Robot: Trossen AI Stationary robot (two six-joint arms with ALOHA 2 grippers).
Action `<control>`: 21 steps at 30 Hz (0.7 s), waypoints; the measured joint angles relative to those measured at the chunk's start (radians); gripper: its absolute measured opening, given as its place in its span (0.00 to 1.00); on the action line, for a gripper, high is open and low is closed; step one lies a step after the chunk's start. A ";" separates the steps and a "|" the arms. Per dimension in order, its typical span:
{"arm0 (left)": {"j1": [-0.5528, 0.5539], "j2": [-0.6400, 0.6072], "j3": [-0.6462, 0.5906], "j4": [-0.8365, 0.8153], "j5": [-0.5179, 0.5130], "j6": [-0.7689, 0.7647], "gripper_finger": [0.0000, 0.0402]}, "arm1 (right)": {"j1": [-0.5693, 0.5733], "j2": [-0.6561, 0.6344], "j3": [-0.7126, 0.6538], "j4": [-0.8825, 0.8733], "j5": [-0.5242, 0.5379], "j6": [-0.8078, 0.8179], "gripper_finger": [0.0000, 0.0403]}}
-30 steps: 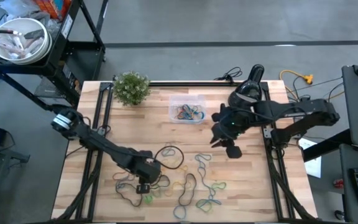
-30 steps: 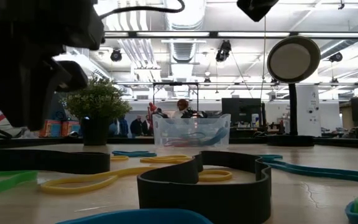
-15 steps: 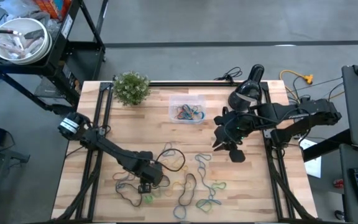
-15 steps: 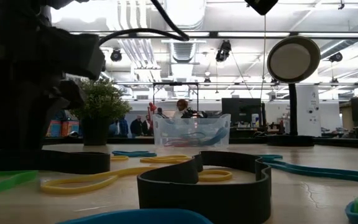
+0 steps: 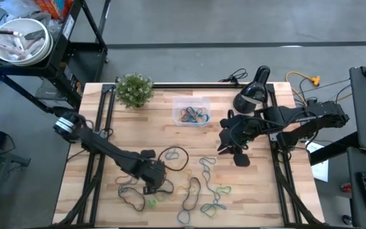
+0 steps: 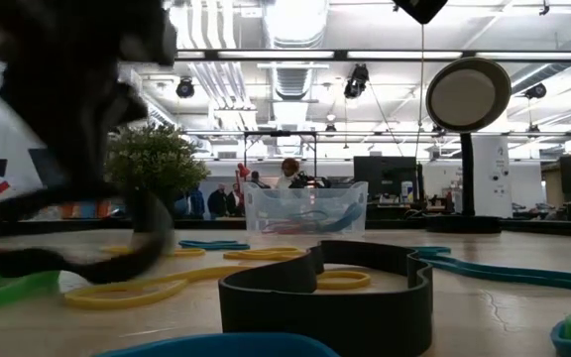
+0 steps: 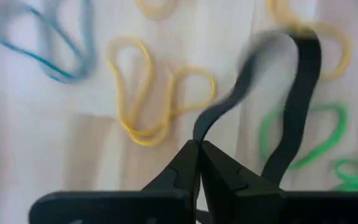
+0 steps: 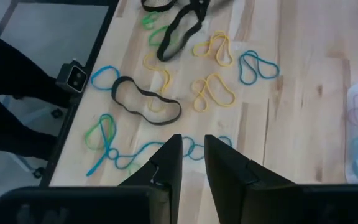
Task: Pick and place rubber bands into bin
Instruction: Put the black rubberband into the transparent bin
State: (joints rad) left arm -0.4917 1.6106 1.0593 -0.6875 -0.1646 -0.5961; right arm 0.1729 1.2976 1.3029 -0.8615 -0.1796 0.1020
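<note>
Since the earlier frame, the left gripper point(image 5: 149, 188) has closed and pulled a little toward the top of the high view, and it now pinches a wide black band point(image 7: 291, 118). In the left wrist view its two fingers point(image 7: 185, 168) are pressed together on this band, which rises from the tips in a blurred curve. In the low view the same band point(image 6: 77, 253) hangs blurred at the left of the frame, lifted off the wood.

At the upper left of the high view a white bucket point(image 5: 16, 39) sits on a black cart. Right of it, near the upper left corner of the wooden table point(image 5: 138, 127), stands a small plant point(image 5: 134, 89).

Around the left gripper, in the lower middle of the high view, the loose rubber bands point(image 5: 202, 187) lie scattered: black, yellow, green and blue loops.

In the upper middle of the table stands the clear bin point(image 5: 191, 112), with some coloured bands already inside it. In the low view the bin point(image 6: 305, 208) is at the centre, far behind a thick black band point(image 6: 325, 288) in front.

To the right of the bin, the right gripper point(image 5: 221, 144) hovers above bare wood, well apart from the bands. In the right wrist view its fingers point(image 8: 166, 165) stand a little apart with nothing between them.
</note>
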 joint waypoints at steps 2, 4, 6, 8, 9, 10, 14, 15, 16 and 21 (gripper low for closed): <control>0.001 -0.048 0.017 -0.042 -0.075 0.000 0.00 | 0.002 0.000 0.000 0.000 0.006 0.000 0.16; 0.004 -0.100 0.041 -0.075 -0.171 0.001 0.00 | 0.006 0.000 0.000 0.000 0.025 0.000 0.16; 0.006 -0.156 0.063 -0.112 -0.272 0.001 0.00 | 0.006 0.000 0.000 0.001 0.027 0.000 0.16; 0.008 -0.209 0.081 -0.132 -0.373 0.007 0.00 | 0.006 0.000 0.000 0.002 0.027 0.000 0.16; 0.008 -0.234 0.088 -0.137 -0.428 0.012 0.00 | 0.007 0.000 0.000 0.003 0.027 0.000 0.16; 0.008 -0.258 0.094 -0.142 -0.482 0.027 0.00 | 0.007 0.002 0.000 0.004 0.027 0.000 0.16; 0.015 -0.325 0.120 -0.143 -0.689 0.111 0.00 | 0.006 0.014 -0.001 0.003 0.027 0.000 0.15; 0.020 -0.335 0.126 -0.143 -0.727 0.139 0.00 | 0.006 0.019 -0.001 0.003 0.027 0.000 0.15; 0.026 -0.338 0.134 -0.139 -0.757 0.169 0.00 | 0.006 0.024 -0.002 0.003 0.027 0.000 0.15; 0.072 -0.334 0.162 -0.120 -0.813 0.314 0.00 | 0.006 0.051 -0.004 0.003 0.027 0.002 0.15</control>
State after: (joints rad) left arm -0.4199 1.2766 1.2215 -0.8075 -0.9781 -0.2824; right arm 0.1791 1.3482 1.2991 -0.8584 -0.1528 0.1036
